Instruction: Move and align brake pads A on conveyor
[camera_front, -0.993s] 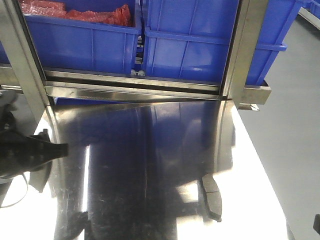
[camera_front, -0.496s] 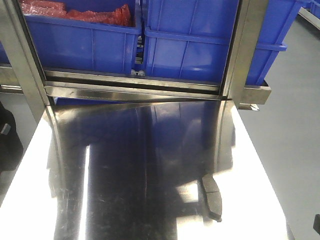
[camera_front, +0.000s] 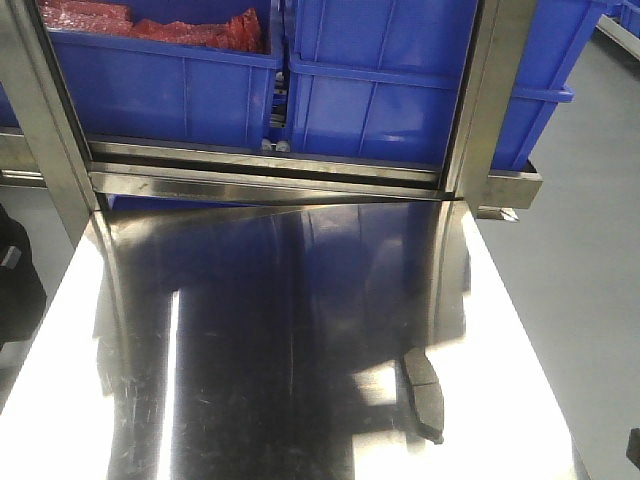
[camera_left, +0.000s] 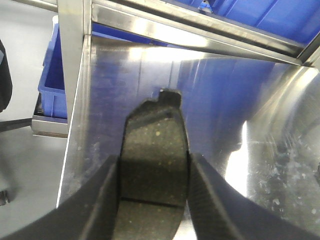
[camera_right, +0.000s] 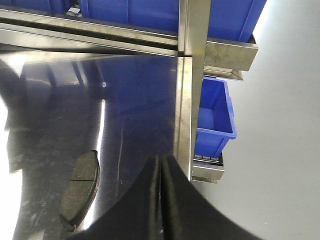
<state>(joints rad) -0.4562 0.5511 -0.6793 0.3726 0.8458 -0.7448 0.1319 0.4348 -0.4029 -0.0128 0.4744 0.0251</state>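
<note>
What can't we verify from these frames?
Further pads: outside every frame; only held pad and conveyor pad show.
Held pad's near end: left wrist view, cut by bottom edge between left end effector fingers.

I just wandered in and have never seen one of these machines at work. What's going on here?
A two-armed robot is handling brake pads. Its left gripper is shut on one dark brake pad, holding it over the shiny steel conveyor. A second pad lies loose on that conveyor near its right edge. The right gripper is shut and empty, close to that pad.
</note>
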